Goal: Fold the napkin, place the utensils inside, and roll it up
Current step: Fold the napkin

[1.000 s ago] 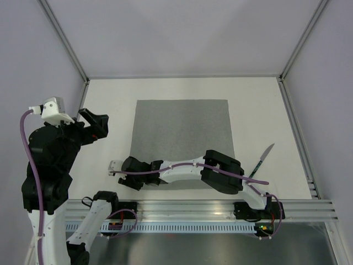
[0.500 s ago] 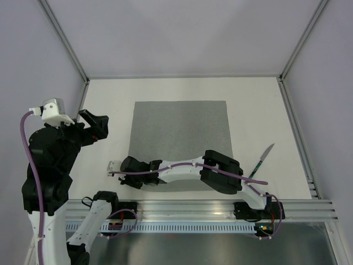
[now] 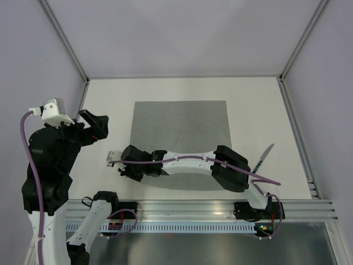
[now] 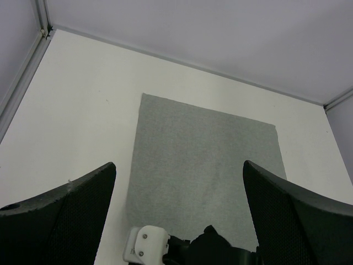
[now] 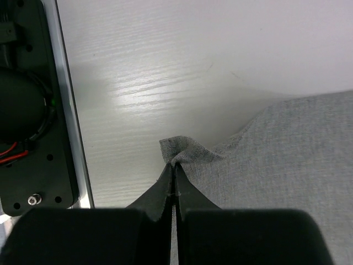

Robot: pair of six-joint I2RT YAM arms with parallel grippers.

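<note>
Handling: the napkin is judged light, soft and limp, with no stiffness of its own. It will drape from any single grip point and slide easily over the smooth bench. A corner or an edge is the proper place to take hold, since the flat middle offers the fingers nothing to pinch. The matte weave should give good friction against the pads, so slip out of a firm pinch is unlikely. Dragging and bunching of the free part are the likelier faults. A fold led from one corner alone may come out skewed, so the matching corner along the same edge probably needs guiding too.

Appearance: plain mid-grey fabric, square, unpatterned, far larger than either hand. It lies flat in the middle of the bench, apart from the near-left corner, which is raised into a small peak with a shallow wrinkle running off it.

Grip state: the right hand has its fingers pressed together on that near-left corner, and a small tuft of cloth shows beyond the tips in the wrist view. Its arm reaches in from the right, across the napkin's near edge. The left hand has its fingers wide apart and holds nothing. It hangs above the bench to the left of the napkin and looks down on it.

Other parts: the utensils lie on the bench well to the right of the napkin, not touching it. One slim piece with a pale blade and dark handle shows; whether more lie with it cannot be told.
</note>
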